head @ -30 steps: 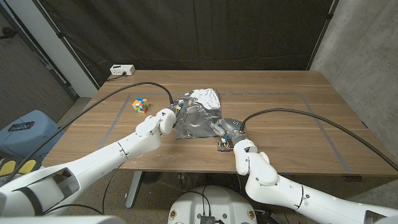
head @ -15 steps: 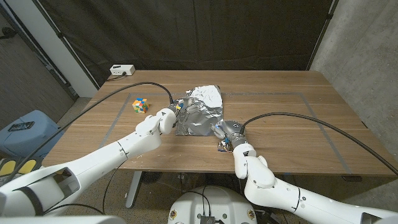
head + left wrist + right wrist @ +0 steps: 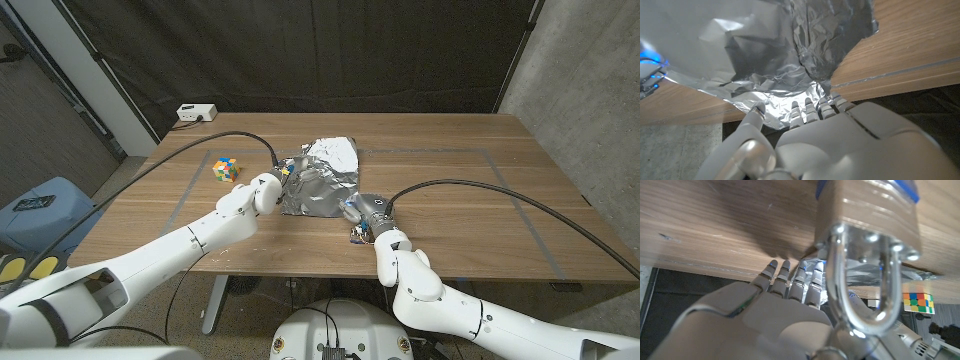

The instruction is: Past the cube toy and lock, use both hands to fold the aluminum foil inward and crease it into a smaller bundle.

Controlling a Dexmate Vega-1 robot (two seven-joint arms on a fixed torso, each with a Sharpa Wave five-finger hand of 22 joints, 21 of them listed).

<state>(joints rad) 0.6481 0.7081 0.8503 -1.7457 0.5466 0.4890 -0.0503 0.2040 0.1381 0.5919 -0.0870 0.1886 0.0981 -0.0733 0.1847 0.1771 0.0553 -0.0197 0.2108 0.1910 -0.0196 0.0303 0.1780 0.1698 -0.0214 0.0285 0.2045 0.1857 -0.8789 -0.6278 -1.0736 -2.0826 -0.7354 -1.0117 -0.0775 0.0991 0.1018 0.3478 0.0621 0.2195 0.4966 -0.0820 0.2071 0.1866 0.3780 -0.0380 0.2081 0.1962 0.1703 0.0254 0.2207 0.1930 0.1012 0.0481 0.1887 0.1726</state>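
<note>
The foil (image 3: 322, 180) sits around the middle of the wooden surface (image 3: 470, 200), a bit toward the far side, crumpled, with its far part bunched up higher than the flatter near part. The left robot hand (image 3: 268, 190) is right at the foil's left edge. In the left wrist view its fingers (image 3: 807, 110) reach into the crinkled edge, with the foil (image 3: 790, 45) lying beneath the fingertips, so it looks like it's touching or lightly pinching that edge, though a firm grip can't be confirmed.

The right robot hand (image 3: 366, 212) is at the foil's near-right corner. In the right wrist view its fingers (image 3: 790, 280) lie straight and close together, pointing at the foil edge (image 3: 840, 280); whether it actually has hold of anything can't be told. The lock (image 3: 358, 235) sits on the surface just beside that hand on the near side, and its shackle (image 3: 865, 280) looms big in the right wrist view.

The cube (image 3: 226, 168) is off to the left of the foil, well apart from it, also peeking in the right wrist view (image 3: 917, 302). The whole right half of the surface is open wood, and there's room behind the foil up to the far edge. A white box (image 3: 195, 113) sits at the far-left corner.
</note>
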